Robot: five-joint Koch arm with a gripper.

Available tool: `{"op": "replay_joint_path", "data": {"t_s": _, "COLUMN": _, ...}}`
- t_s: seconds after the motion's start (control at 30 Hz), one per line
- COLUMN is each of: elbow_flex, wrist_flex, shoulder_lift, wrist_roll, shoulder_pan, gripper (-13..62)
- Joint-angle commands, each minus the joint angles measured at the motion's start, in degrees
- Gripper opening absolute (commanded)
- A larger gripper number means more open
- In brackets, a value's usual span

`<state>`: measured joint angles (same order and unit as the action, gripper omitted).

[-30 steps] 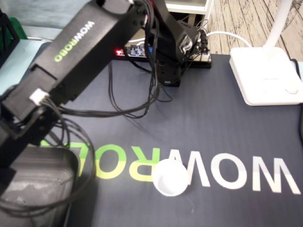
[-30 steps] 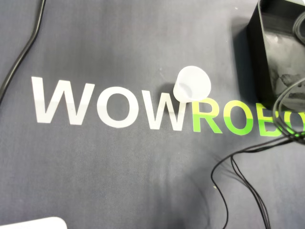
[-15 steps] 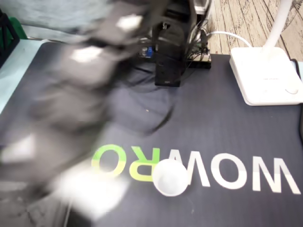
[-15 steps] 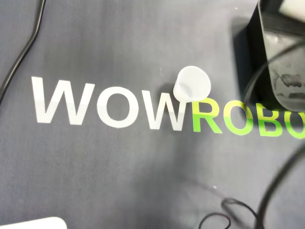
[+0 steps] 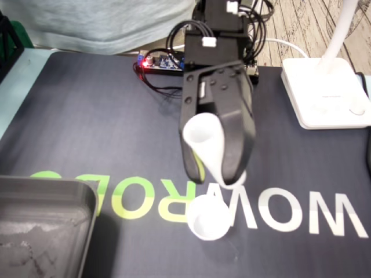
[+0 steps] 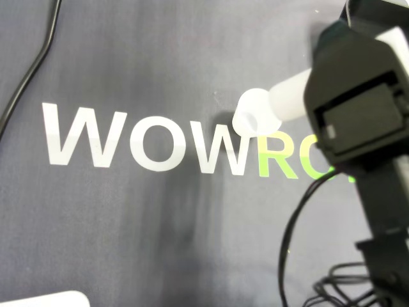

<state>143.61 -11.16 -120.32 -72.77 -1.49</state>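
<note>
Pincer (image 5: 213,172) clasps a white cup (image 5: 203,138) above WOWROBO lettering (image 6: 138,142).

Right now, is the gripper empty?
No, the gripper clasps a tilted white cup between its jaws, above the standing cup on the mat.

From above, a white cup (image 6: 255,112) stood upright right of centre on the dark mat (image 6: 160,243), at the end of the white letters WOW (image 6: 144,137) and just above the green letters (image 6: 275,167). My black arm (image 6: 358,109) filled the right edge of the frame. A second white cup (image 6: 291,99) stuck out leftward from under it, lying sideways, its end overlapping the standing cup's right rim; whether they touched I could not tell. A black cable (image 6: 32,70) ran down the upper left, thin wires (image 6: 287,249) curled at lower right, and a white corner (image 6: 45,299) showed at lower left.
</note>
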Motion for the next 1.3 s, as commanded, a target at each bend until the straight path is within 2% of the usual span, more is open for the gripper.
{"op": "replay_joint_path", "data": {"t_s": 0.0, "elbow_flex": -1.4, "wrist_flex": -9.3, "shoulder_lift": 3.3, "wrist_roll": -6.6, "shoulder_pan": 0.3, "gripper": 6.2}}
{"op": "replay_joint_path", "data": {"t_s": 0.2, "elbow_flex": -0.5, "wrist_flex": -21.0, "shoulder_lift": 13.3, "wrist_roll": -13.5, "shoulder_pan": 1.8, "gripper": 6.2}}
{"op": "replay_joint_path", "data": {"t_s": 0.37, "elbow_flex": -0.6, "wrist_flex": -26.8, "shoulder_lift": 18.4, "wrist_roll": -13.7, "shoulder_pan": 1.4, "gripper": 6.2}}
{"op": "replay_joint_path", "data": {"t_s": 1.27, "elbow_flex": -2.1, "wrist_flex": -36.6, "shoulder_lift": 33.6, "wrist_roll": -15.9, "shoulder_pan": -0.3, "gripper": 6.2}}
